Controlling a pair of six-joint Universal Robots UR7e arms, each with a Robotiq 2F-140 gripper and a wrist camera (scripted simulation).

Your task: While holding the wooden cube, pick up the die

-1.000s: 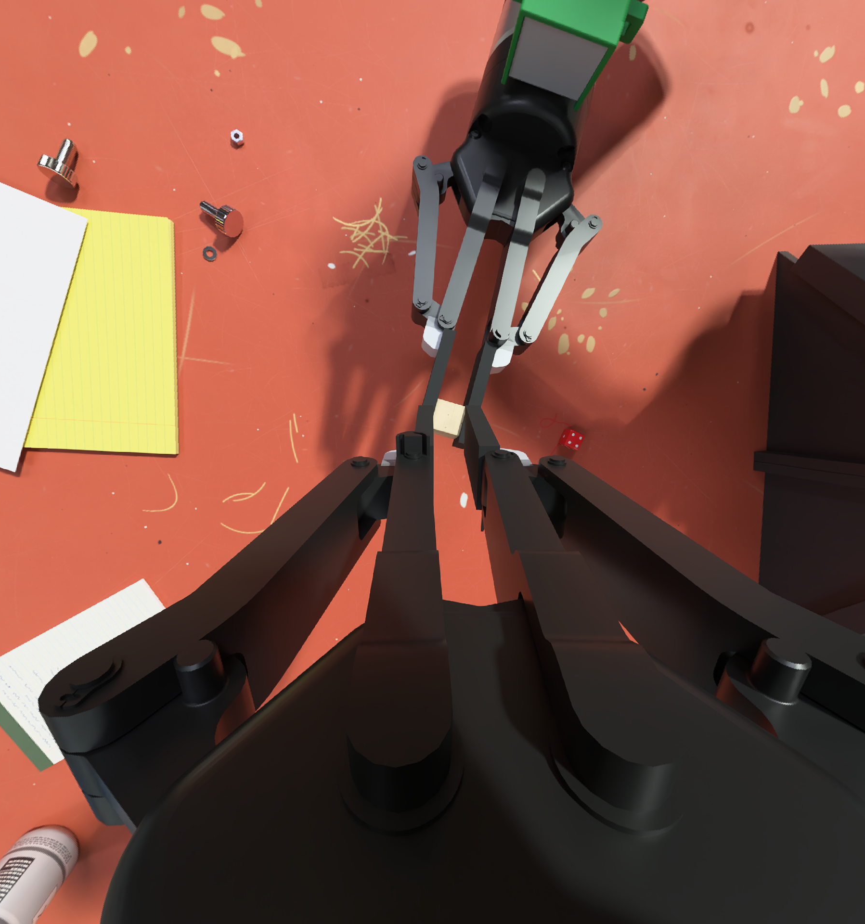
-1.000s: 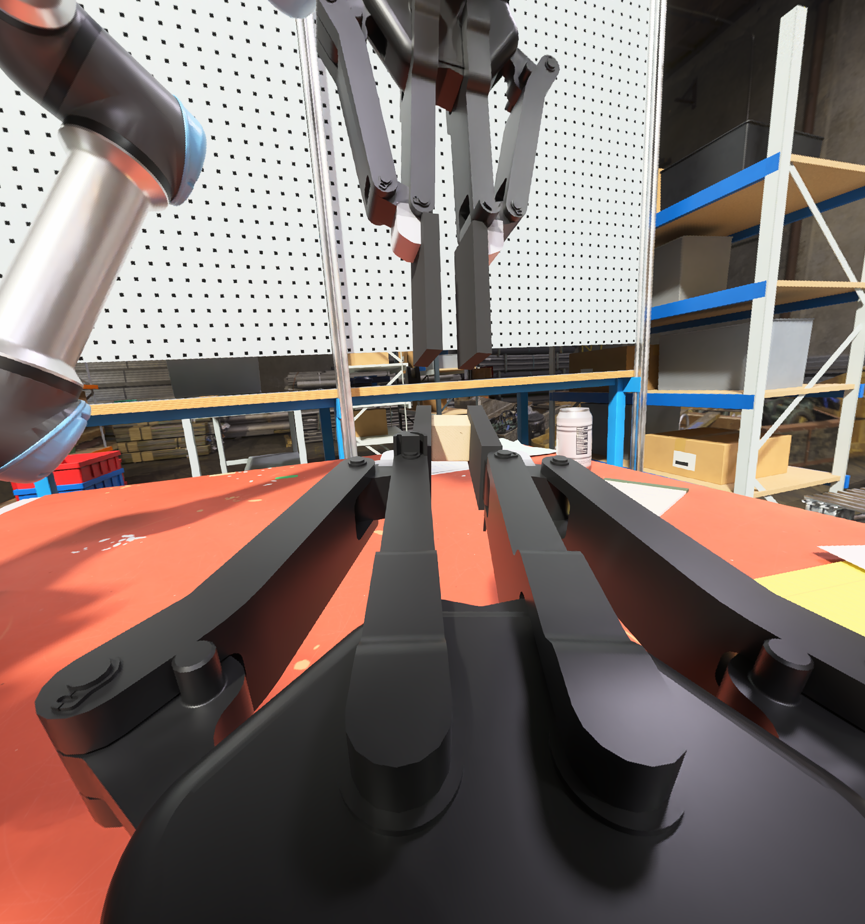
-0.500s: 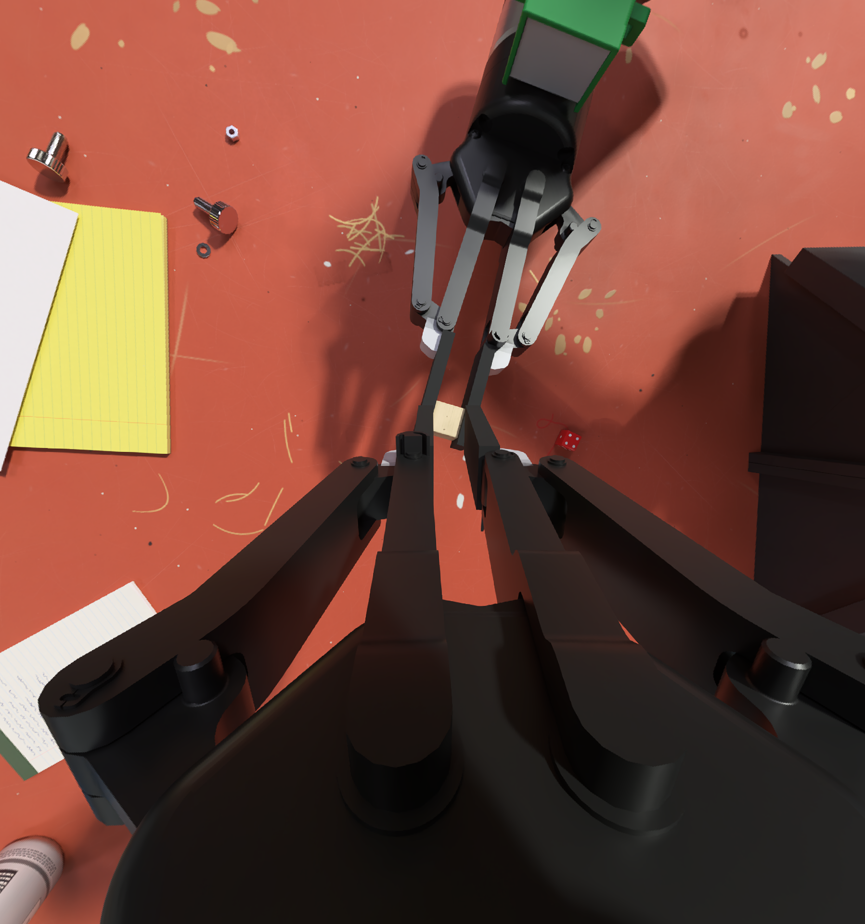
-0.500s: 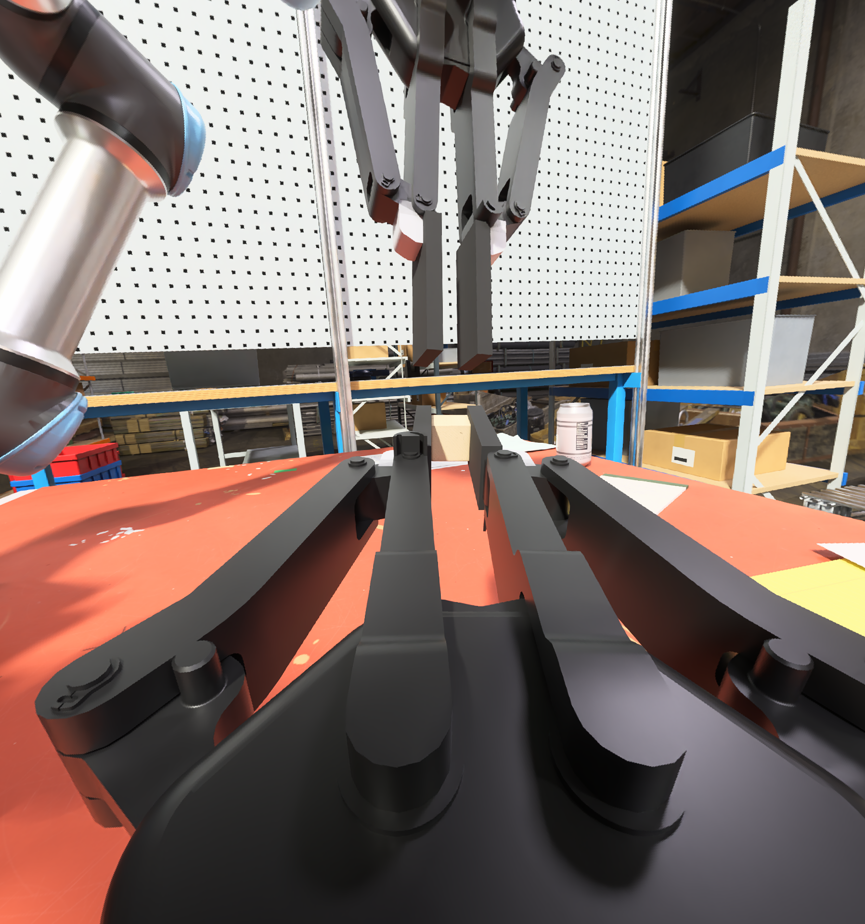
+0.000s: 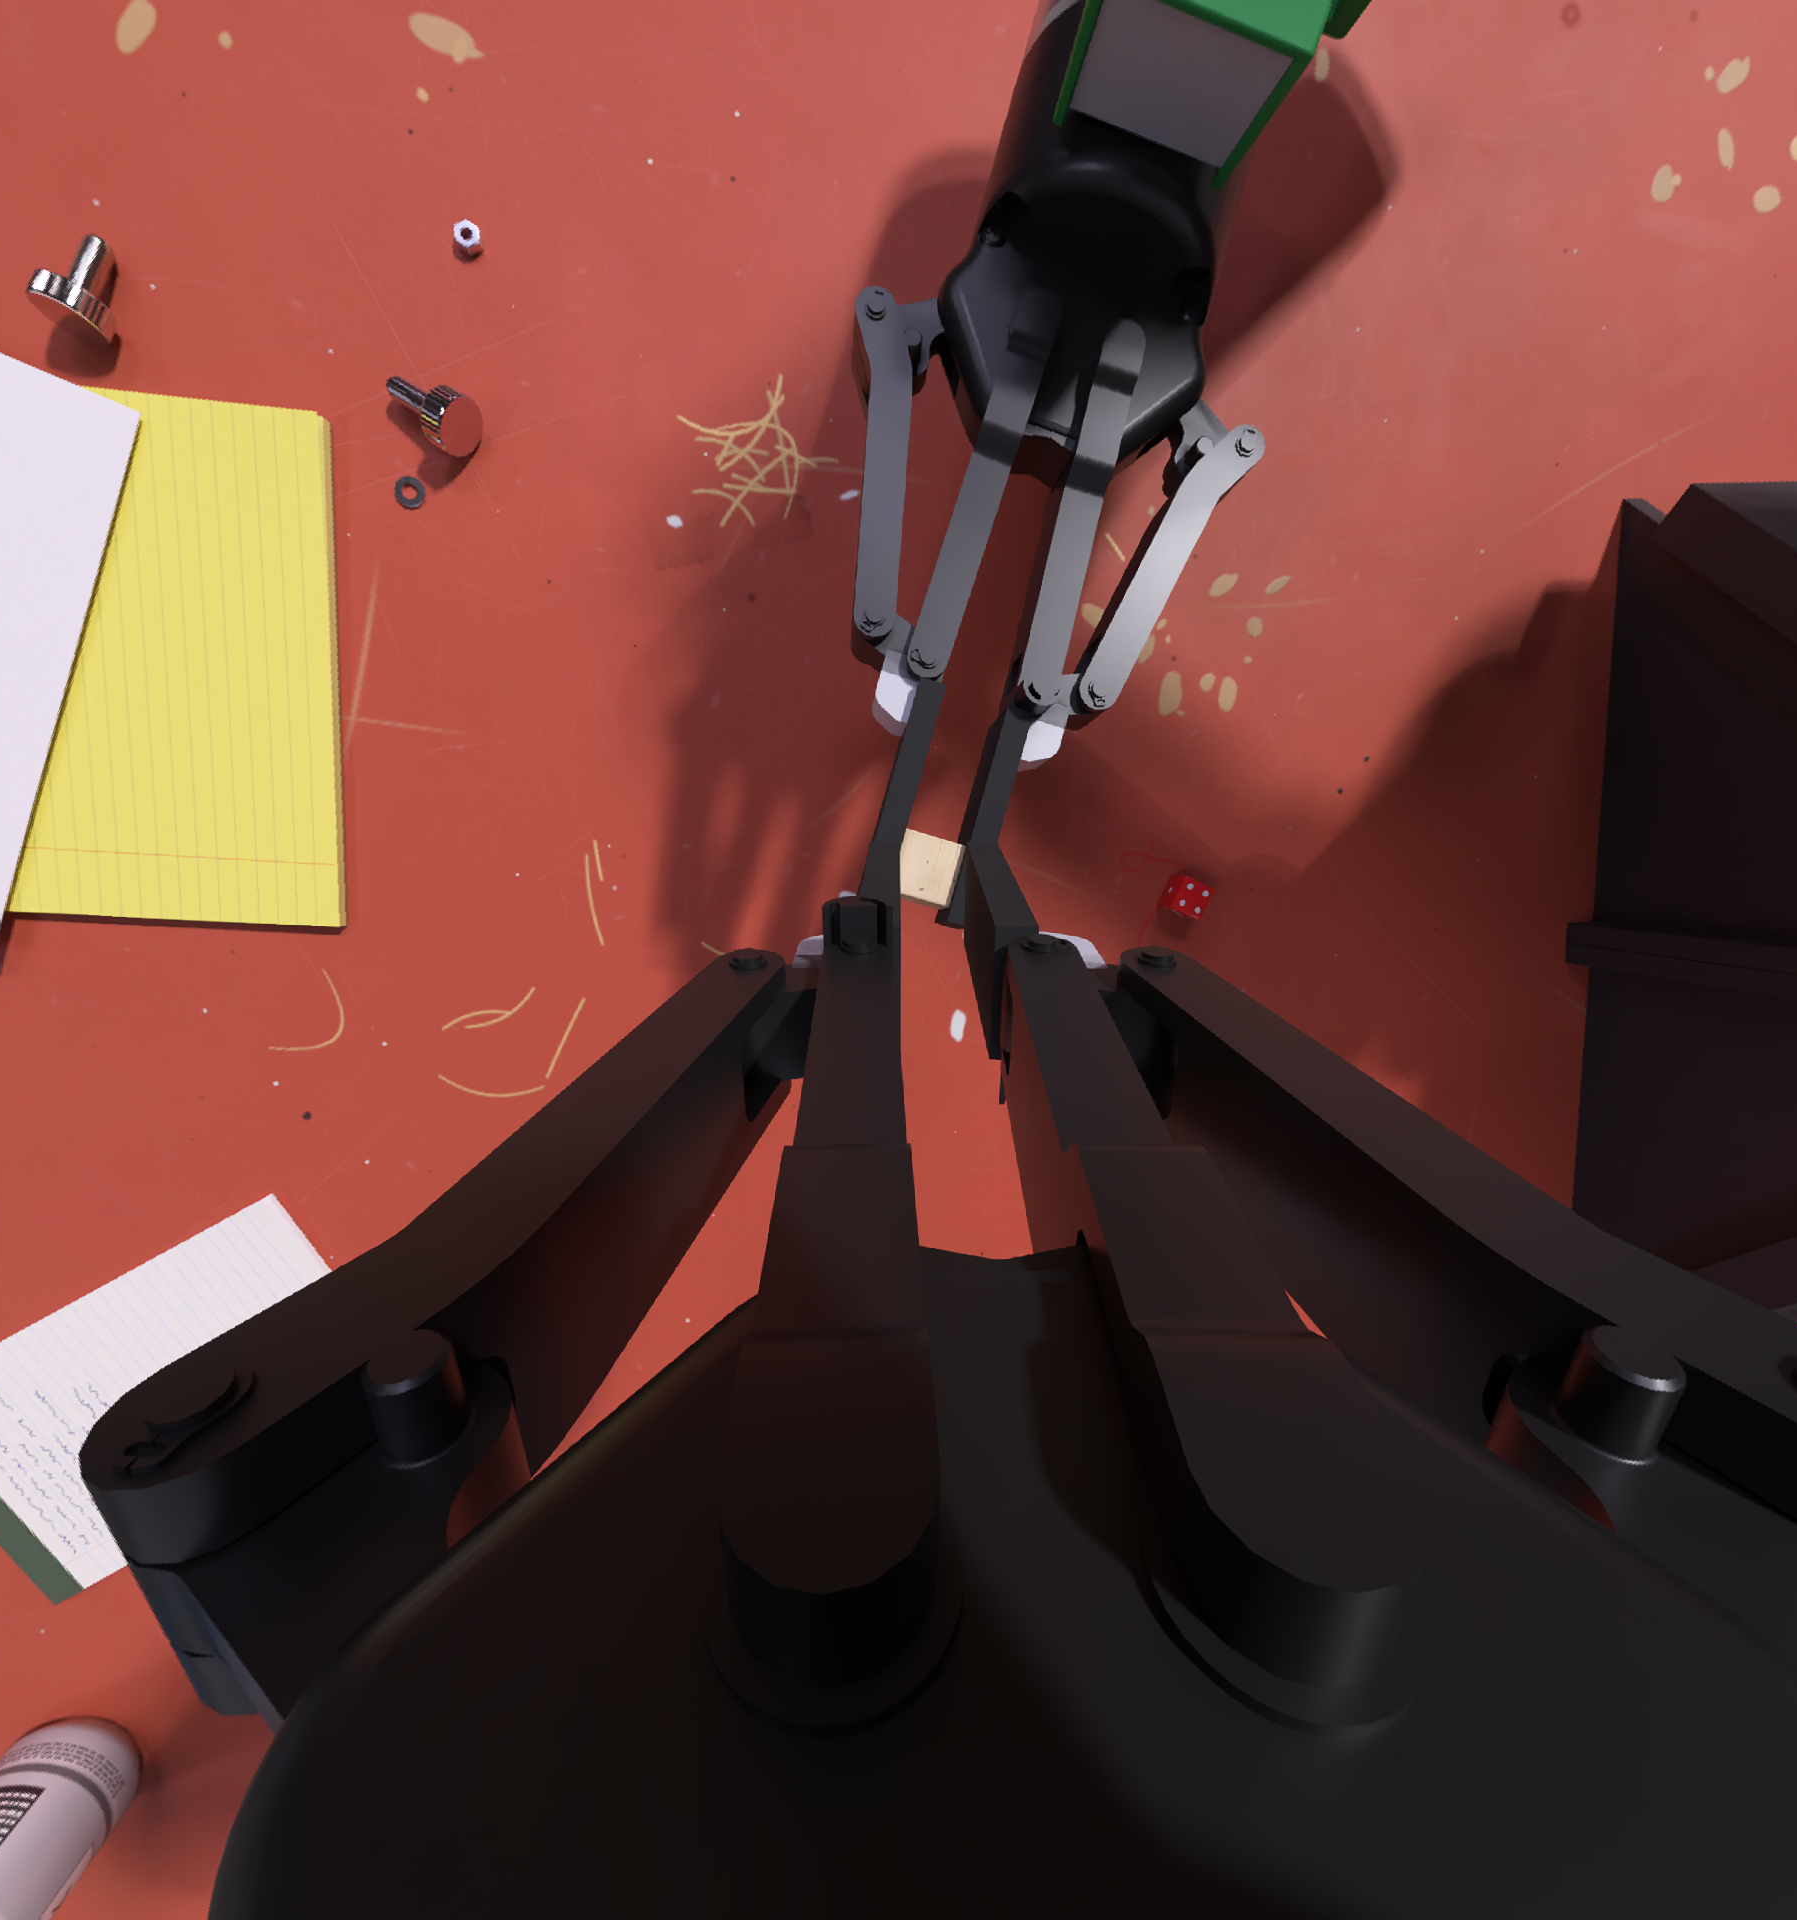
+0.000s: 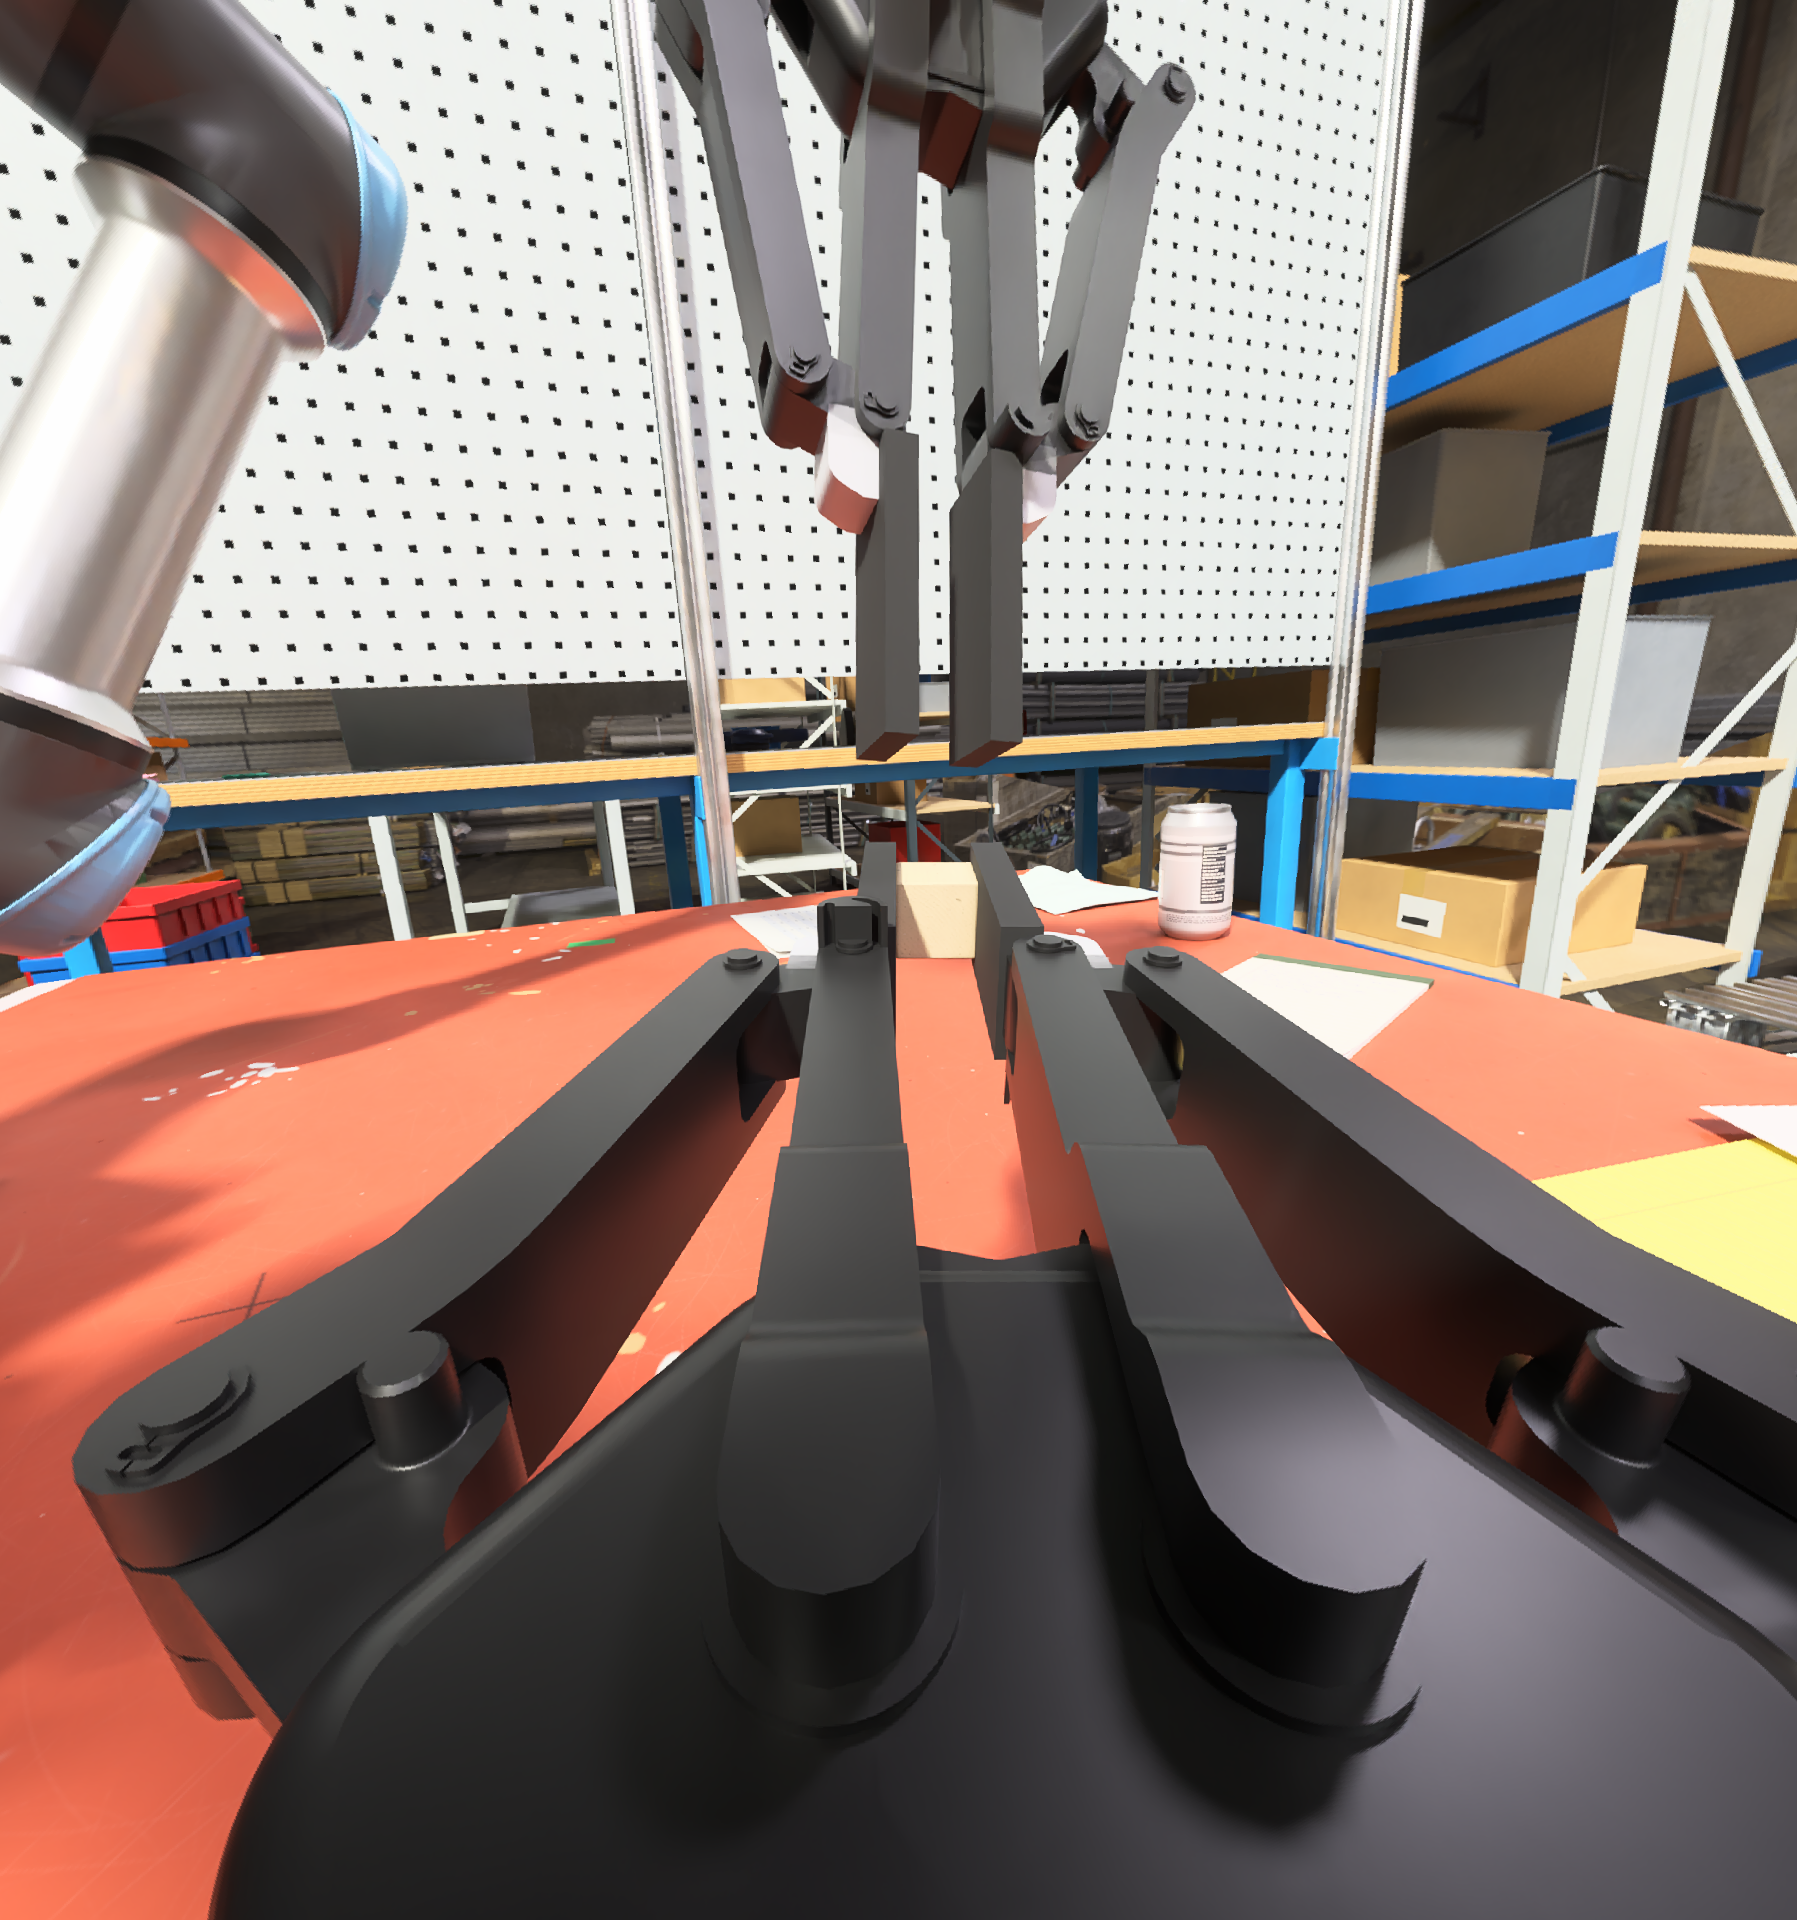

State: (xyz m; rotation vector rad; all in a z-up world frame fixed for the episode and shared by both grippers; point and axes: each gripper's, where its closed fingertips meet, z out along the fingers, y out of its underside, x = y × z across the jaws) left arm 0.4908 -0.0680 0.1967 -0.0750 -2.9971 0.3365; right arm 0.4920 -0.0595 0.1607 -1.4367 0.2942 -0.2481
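In the right wrist view my right gripper (image 6: 935, 883) is shut on the pale wooden cube (image 6: 935, 909) and holds it low over the red table (image 6: 354, 1091). The cube also shows in the left wrist view (image 5: 930, 868), between the right gripper's fingers (image 5: 909, 774). My left gripper (image 6: 938, 750) hangs straight above the cube, pointing down. Its fingers are close together with only a narrow gap, and nothing is between them. The small red die (image 5: 1185, 896) lies on the table to the right of the cube in the left wrist view, in shadow, apart from both grippers.
A dark block (image 5: 1725, 883) stands just right of the die. A yellow pad (image 5: 187, 665), a white sheet (image 5: 11, 623), a lined card (image 5: 125, 1371), two metal bolts (image 5: 437, 416), a nut (image 5: 466, 237) and a can (image 5: 32, 1808) lie to the left. A pegboard (image 6: 458, 416) stands behind.
Both views have shifted only slightly: table items drift a little up in each. The right gripper still holds the cube, and the left gripper stays above it. The die has not moved.
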